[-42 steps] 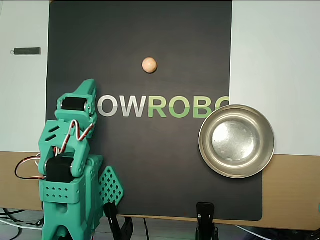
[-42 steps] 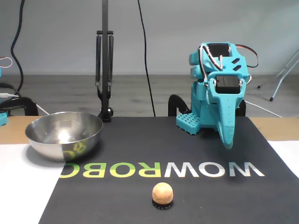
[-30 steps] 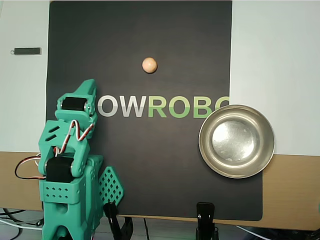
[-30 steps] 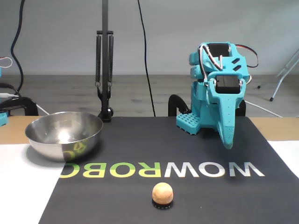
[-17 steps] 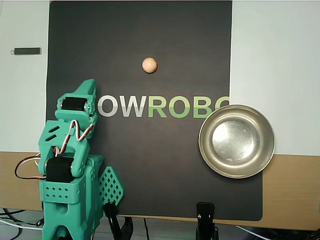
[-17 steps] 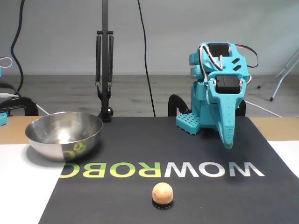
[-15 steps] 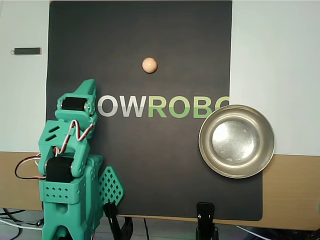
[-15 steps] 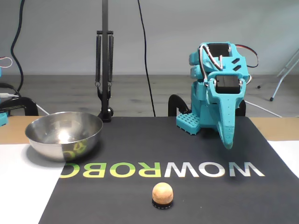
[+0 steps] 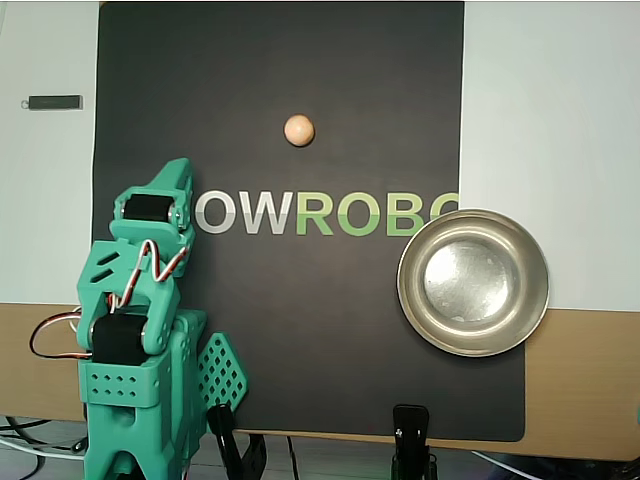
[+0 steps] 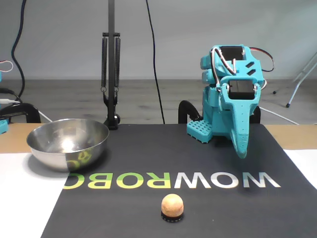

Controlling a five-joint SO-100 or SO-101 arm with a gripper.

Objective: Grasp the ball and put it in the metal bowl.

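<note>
Tan ball [image 9: 299, 130] apart from steel bowl [image 9: 473, 283]

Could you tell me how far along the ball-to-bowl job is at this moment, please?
Nothing looks done yet: the ball sits on the black mat beyond the logo, and the metal bowl is empty. Nothing is in hand; the gripper hangs folded near the arm's base, far from the ball. Reaching, grasping, carrying and dropping all remain.

In the overhead view, the ball [image 9: 299, 130] sits on the mat [image 9: 280, 330] above the lettering [image 9: 325, 213], well apart from the metal bowl [image 9: 473, 283], which rests at the mat's right edge. The folded arm [image 9: 140, 330] stands at lower left, its gripper [image 9: 172, 175] beside the lettering's left end.
</note>
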